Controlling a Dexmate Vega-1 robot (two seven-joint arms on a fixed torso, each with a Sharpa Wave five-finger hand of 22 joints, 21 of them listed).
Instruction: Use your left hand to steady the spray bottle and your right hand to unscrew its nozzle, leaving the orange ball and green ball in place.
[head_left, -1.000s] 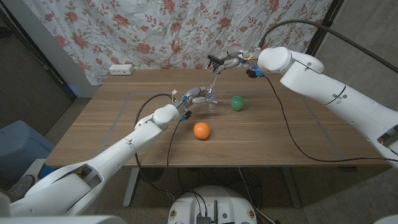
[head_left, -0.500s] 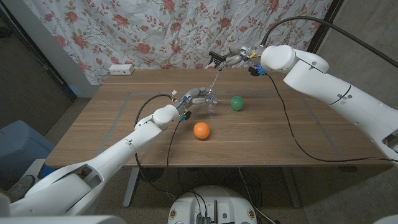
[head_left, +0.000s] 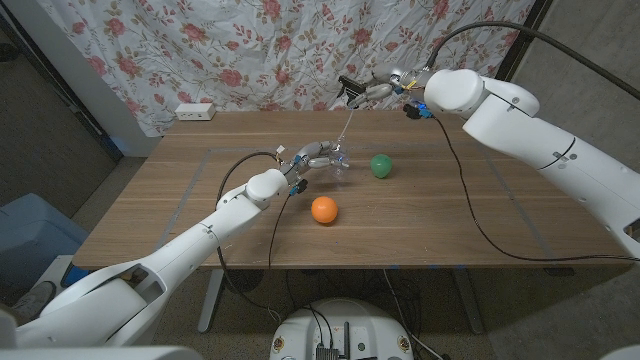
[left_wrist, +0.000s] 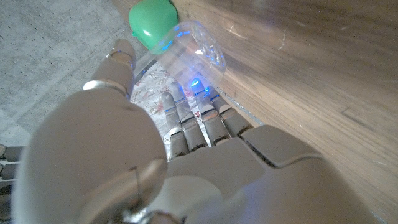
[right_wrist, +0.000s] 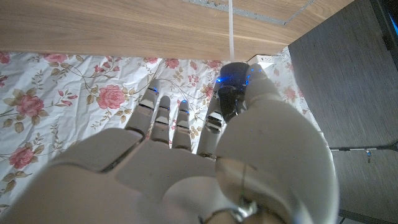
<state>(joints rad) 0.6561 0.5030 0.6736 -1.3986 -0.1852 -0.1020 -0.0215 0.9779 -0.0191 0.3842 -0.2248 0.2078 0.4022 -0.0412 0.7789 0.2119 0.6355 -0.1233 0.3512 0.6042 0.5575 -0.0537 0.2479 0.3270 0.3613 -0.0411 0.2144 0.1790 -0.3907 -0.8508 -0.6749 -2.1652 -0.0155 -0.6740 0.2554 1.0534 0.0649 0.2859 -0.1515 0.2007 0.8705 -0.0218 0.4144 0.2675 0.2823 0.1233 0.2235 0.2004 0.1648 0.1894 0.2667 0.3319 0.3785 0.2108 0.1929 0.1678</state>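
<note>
Clear plastic, the spray bottle (head_left: 338, 163) sits near the middle of the wooden table (head_left: 150, 210), gripped by the left hand (head_left: 318, 154), whose fingers wrap around its body; in the left wrist view the bottle (left_wrist: 196, 53) shows beyond the fingers (left_wrist: 199, 121) with the green ball (left_wrist: 152, 22) behind it. The right hand (head_left: 375, 90) is raised over the table's far side, pinching the black nozzle (head_left: 349, 87); its thin dip tube (head_left: 344, 125) hangs down toward the bottle, though whether the tip has cleared the neck is hard to judge. The green ball (head_left: 380, 165) lies just right of the bottle, the orange ball (head_left: 324, 209) nearer the front edge.
</note>
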